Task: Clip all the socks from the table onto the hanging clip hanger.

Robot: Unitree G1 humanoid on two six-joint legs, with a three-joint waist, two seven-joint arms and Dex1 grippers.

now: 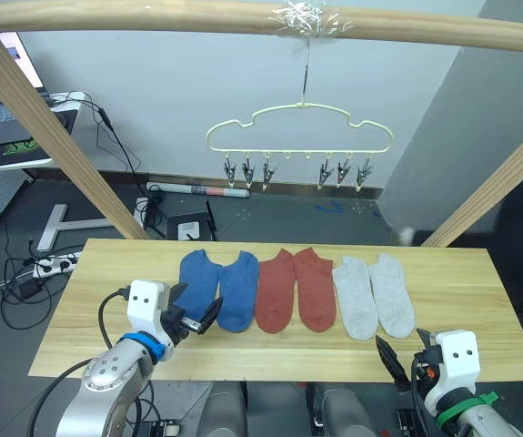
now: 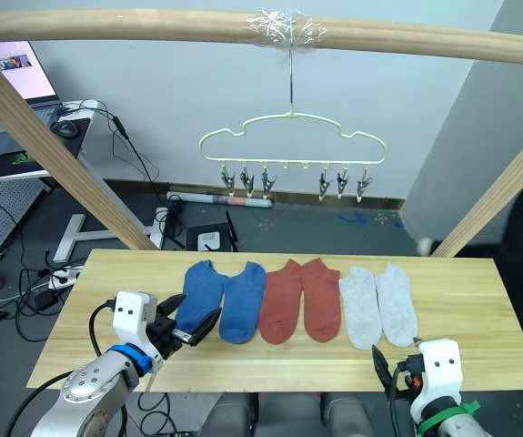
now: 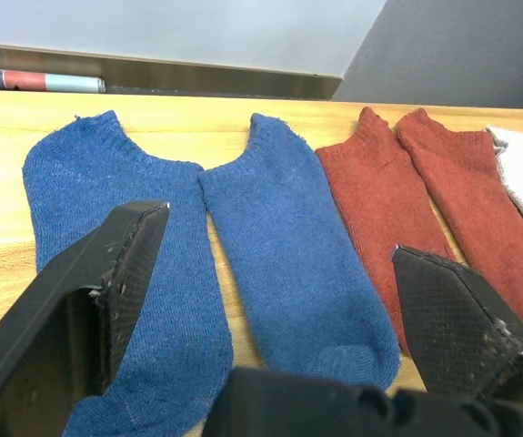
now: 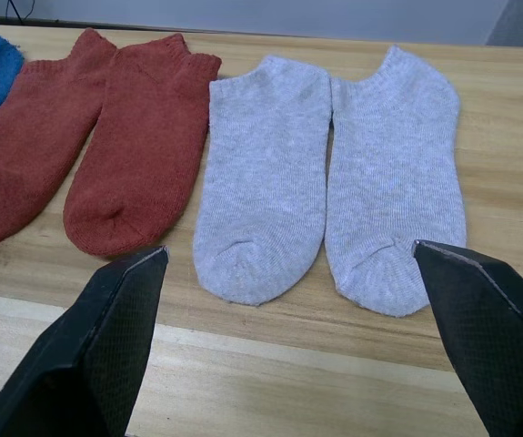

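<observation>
Socks lie flat in a row across the middle of the desk (image 1: 479, 300), six in all, toes toward the robot: a blue pair (image 1: 217, 287) at the robot's left, a rust-red pair (image 1: 295, 288) in the centre, a light grey pair (image 1: 373, 293) at the right. Within each pair the socks touch or nearly touch along their inner edges, and the pairs sit just beside one another. None is yet clipped. The hanger (image 1: 299, 126) hangs by its hook from the wooden pole (image 1: 152, 15) above and behind the desk, with six small metal clips (image 1: 247, 170) in two groups of three, all empty. The left pincer (image 1: 196, 320) hovers at the toe end of the outer blue sock, jaws spread wide and holding nothing; the left wrist view shows both blue socks between its fingers (image 3: 106, 273). The right pincer (image 4: 306, 364) hovers above the near edge of the desk, in line with the grey pair, likewise wide and empty. Judgement on handling: the socks appear to be soft, light knit, limp and likely to fold or droop once lifted, not fragile and not slippery. A pinch at the cuff edge, the far end of each sock, seems best, leaving a free margin of fabric for a clip to bite. The risk is of catching both socks of a pair together where they touch.
</observation>
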